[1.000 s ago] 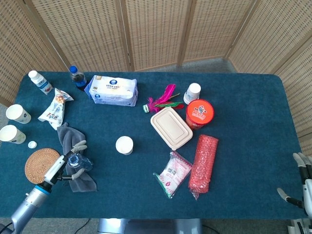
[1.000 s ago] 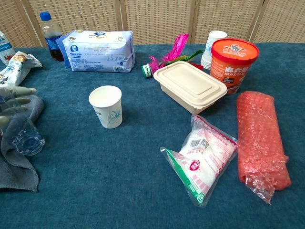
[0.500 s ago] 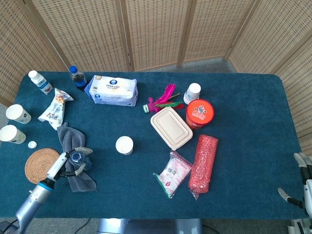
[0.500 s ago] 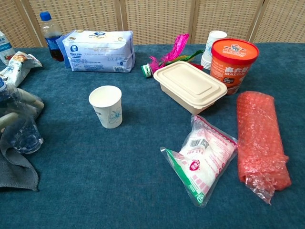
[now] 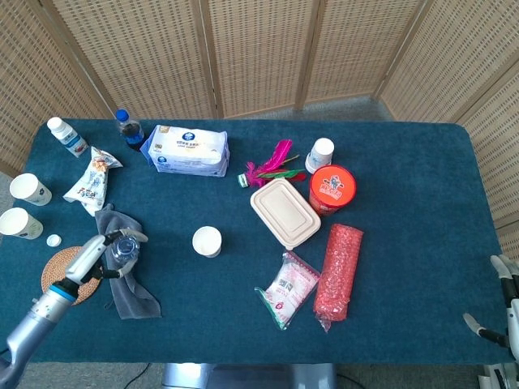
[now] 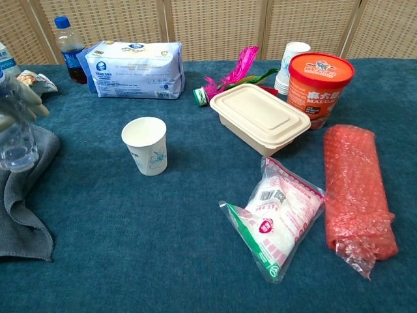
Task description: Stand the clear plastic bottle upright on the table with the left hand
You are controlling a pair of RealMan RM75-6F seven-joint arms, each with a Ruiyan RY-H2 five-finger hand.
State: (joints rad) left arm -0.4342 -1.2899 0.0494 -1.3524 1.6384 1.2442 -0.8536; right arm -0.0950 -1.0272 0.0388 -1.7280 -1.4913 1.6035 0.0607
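Observation:
My left hand (image 5: 96, 258) grips the clear plastic bottle (image 5: 125, 248) over the grey cloth (image 5: 130, 284) at the table's near left. In the chest view the clear plastic bottle (image 6: 14, 137) is nearly upright and lifted, its base above the grey cloth (image 6: 19, 208), with my left hand's fingers (image 6: 23, 98) wrapped round its upper part at the frame's left edge. My right hand (image 5: 507, 312) hangs off the table's near right corner, fingers apart, holding nothing.
A woven coaster (image 5: 61, 275) lies left of the cloth. A paper cup (image 6: 146, 145) stands to the bottle's right. Further right are a lunch box (image 6: 260, 117), a snack bag (image 6: 277, 212) and a red bubble-wrap roll (image 6: 357, 189). A wipes pack (image 6: 137, 68) and cola bottle (image 6: 67, 49) stand behind.
My left hand has lifted the clear bottle off the cloth and turned it from a tilt towards upright. The right hand has not moved.

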